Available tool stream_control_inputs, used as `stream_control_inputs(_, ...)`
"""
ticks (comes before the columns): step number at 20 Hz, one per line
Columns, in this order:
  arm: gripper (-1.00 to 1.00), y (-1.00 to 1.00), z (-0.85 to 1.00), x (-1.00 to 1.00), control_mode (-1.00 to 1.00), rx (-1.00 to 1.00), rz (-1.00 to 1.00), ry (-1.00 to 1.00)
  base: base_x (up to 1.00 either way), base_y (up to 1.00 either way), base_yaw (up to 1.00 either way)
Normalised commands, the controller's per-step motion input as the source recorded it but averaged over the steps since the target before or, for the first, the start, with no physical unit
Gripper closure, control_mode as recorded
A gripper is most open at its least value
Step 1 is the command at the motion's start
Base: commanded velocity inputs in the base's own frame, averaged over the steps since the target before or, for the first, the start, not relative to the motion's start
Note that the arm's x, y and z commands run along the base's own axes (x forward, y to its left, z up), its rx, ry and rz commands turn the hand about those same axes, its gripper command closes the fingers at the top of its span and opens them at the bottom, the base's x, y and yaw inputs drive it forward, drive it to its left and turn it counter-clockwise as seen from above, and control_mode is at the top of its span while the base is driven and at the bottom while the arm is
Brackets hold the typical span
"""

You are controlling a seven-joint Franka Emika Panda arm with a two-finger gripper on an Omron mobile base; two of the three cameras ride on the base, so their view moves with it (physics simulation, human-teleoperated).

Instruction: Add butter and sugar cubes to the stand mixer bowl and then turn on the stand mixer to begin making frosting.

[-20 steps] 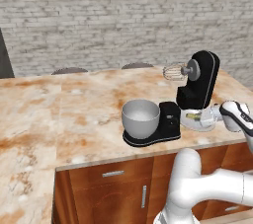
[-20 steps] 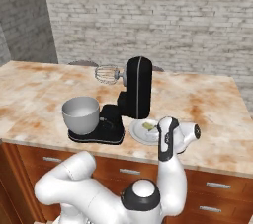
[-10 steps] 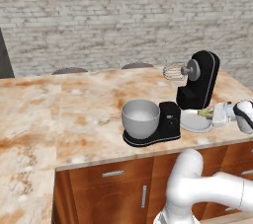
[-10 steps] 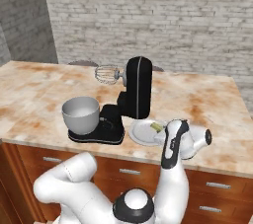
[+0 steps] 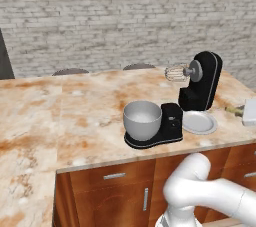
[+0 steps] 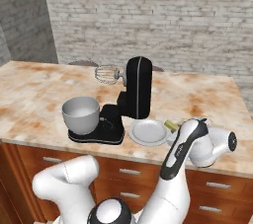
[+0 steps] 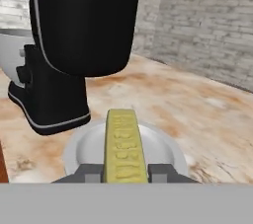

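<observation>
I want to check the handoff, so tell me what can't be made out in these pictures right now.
- Sugar cubes: I cannot pick any out, on the counter or elsewhere.
- Stand mixer switch: too small to tell on or off.
- Butter: the near end is cut off between the fingers in the hand view.
- Gripper: clipped by the left base view's right edge.
- Stand mixer bowl: contents unclear.

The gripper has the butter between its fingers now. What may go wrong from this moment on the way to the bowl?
1. The butter sticks out far past the gripper, held near one end, so it may slip or tilt.
2. The stand mixer stands between the white plate and the stand mixer bowl; a low path could hit it.
3. The whisk hangs above the bowl, so the long stick may catch it.
</observation>
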Motion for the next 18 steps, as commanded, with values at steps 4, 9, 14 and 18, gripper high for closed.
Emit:
stream_control_inputs(4, 1.0, -0.16, 0.94, -1.0, -1.0, -0.1, -0.07, -0.02, 0.0, 0.0, 0.0)
stream_control_inputs(9, 1.0, 0.16, 0.84, -1.0, -1.0, -0.18, -0.01, -0.01, 0.0, 0.0, 0.0)
stream_control_inputs(14, 1.0, 0.78, 0.5, -0.83, -1.0, -0.2, 0.0, 0.0, 0.0, 0.0, 0.0)
stream_control_inputs(18, 1.0, 1.0, 0.06, -0.21, -1.0, -0.19, 0.0, 0.05, 0.0, 0.0, 0.0)
